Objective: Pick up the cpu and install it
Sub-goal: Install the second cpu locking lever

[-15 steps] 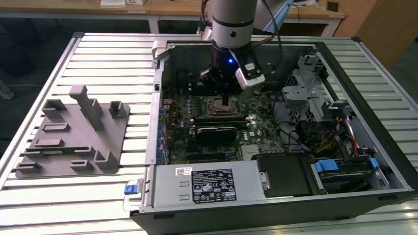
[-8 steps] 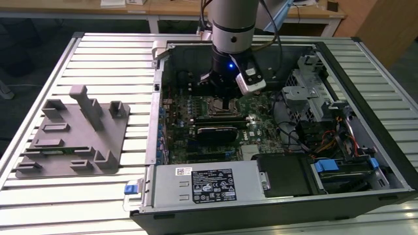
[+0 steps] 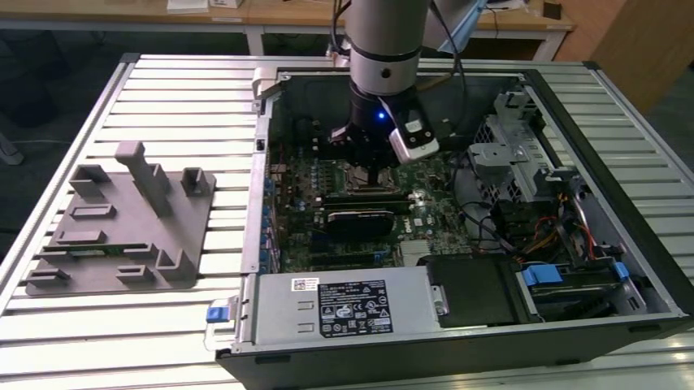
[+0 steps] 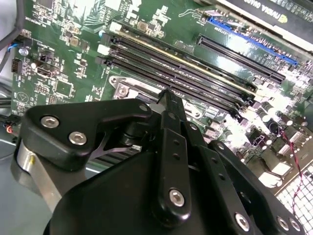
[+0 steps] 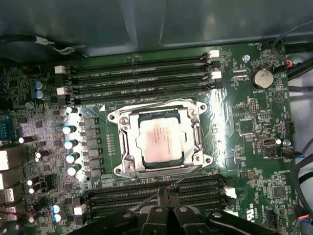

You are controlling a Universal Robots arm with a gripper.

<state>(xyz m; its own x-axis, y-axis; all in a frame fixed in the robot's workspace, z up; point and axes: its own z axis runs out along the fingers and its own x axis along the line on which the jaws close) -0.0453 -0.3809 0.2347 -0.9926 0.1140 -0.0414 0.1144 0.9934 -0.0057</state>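
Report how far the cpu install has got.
Done, by the look of it: the cpu lies flat inside the metal socket frame on the motherboard. In hand: nothing visible; the gripper hovers over the board inside the open computer case. Whether it is fully seated cannot be told.

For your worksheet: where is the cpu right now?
In the first wrist view, the cpu sits inside the metal socket frame on the motherboard, between two banks of memory slots.

The exterior view looks down from above on the open computer case (image 3: 456, 244), while both wrist views sit close over its green circuit board (image 5: 244, 117).
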